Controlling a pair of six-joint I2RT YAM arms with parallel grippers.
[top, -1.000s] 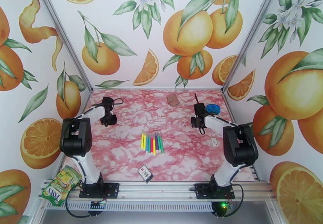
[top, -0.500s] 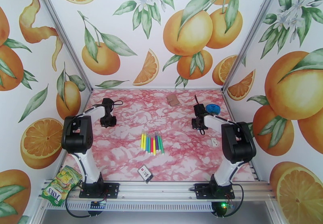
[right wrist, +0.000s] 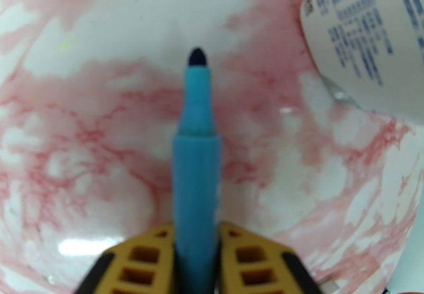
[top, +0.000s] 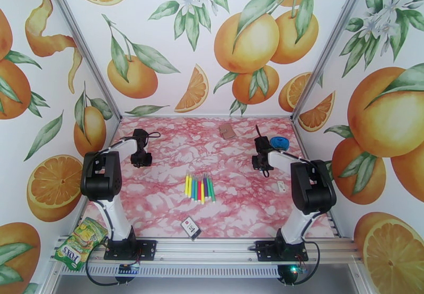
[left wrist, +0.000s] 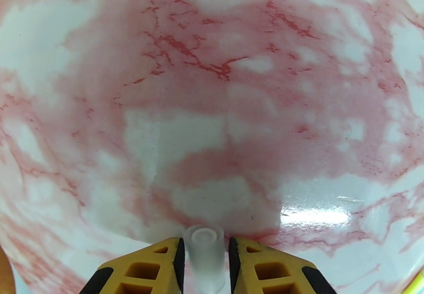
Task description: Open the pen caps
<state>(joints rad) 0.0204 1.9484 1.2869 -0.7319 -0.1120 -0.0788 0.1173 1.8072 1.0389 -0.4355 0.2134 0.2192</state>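
The left tool [left wrist: 205, 252], low over the pink marbled surface [left wrist: 212, 104], has a clear cap [left wrist: 203, 245] between its fingers. A sliver of gap shows on one side, but it still pinches the cap. The right tool [right wrist: 196, 247] grips an uncapped blue pen [right wrist: 196, 168], tip outward, beside a printed white container [right wrist: 365, 35]. The other pens [top: 200, 188] lie in a row mid-surface.
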